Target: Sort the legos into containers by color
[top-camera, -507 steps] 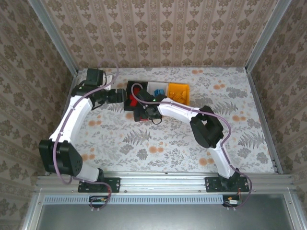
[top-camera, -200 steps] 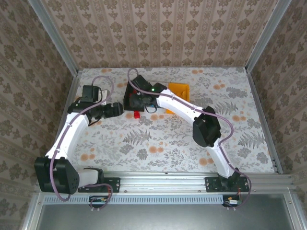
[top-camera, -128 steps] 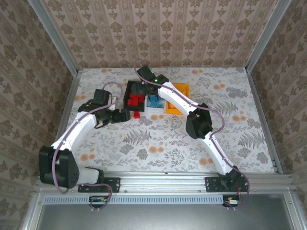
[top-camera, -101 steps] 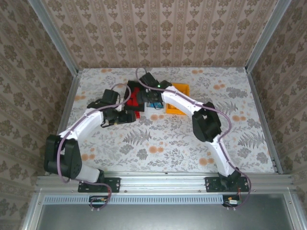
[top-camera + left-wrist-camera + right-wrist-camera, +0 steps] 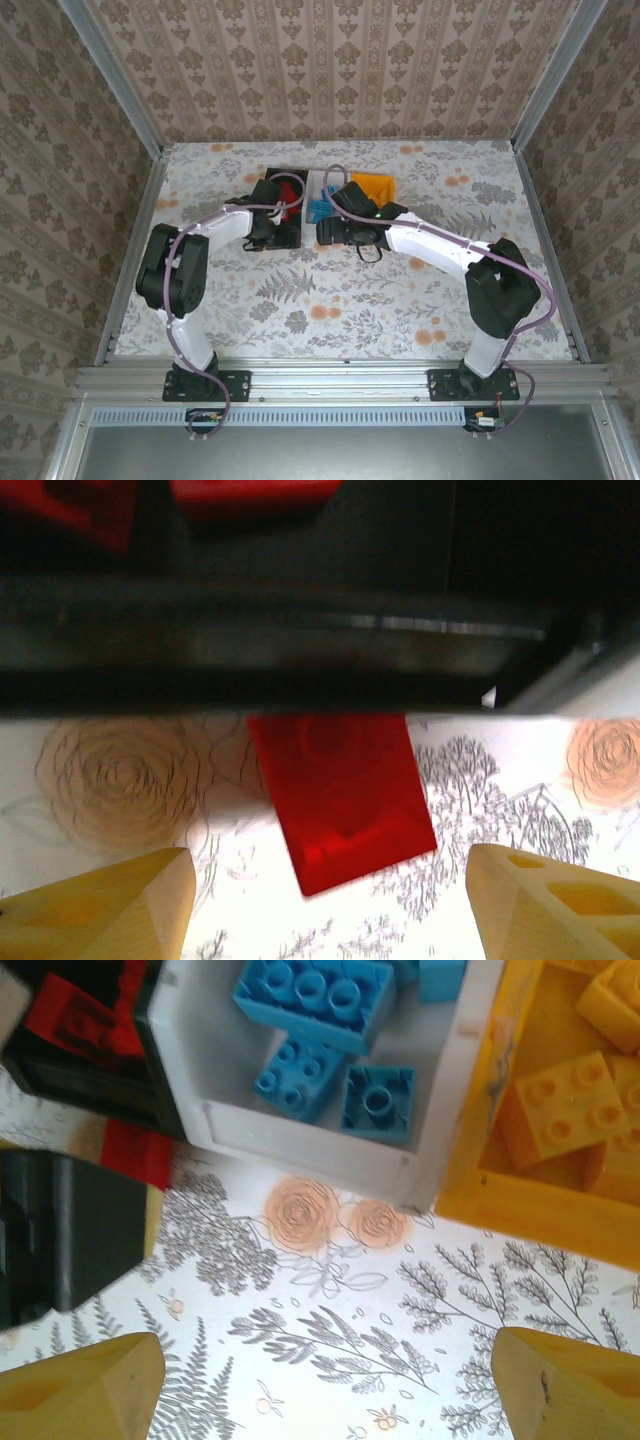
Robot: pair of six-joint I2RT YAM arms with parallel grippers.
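Red lego [image 5: 340, 800] lying against black bin [image 5: 250, 650] wall, between open left jaws; right jaws open near white bin [image 5: 310, 1150].

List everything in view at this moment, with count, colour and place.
black bin: one, black, left end of the row
white bin: one, white, middle
orange bin: one, orange, right end
red bricks: several, red, in the black bin
loose brick: one, red, on the table by the black bin's near wall
blue bricks: at least four, blue, in the white bin
orange bricks: several, orange, in the orange bin
table: one, floral
left fingers: two, yellow, apart, flanking the loose brick
right fingers: two, yellow, apart, over bare table before the white bin
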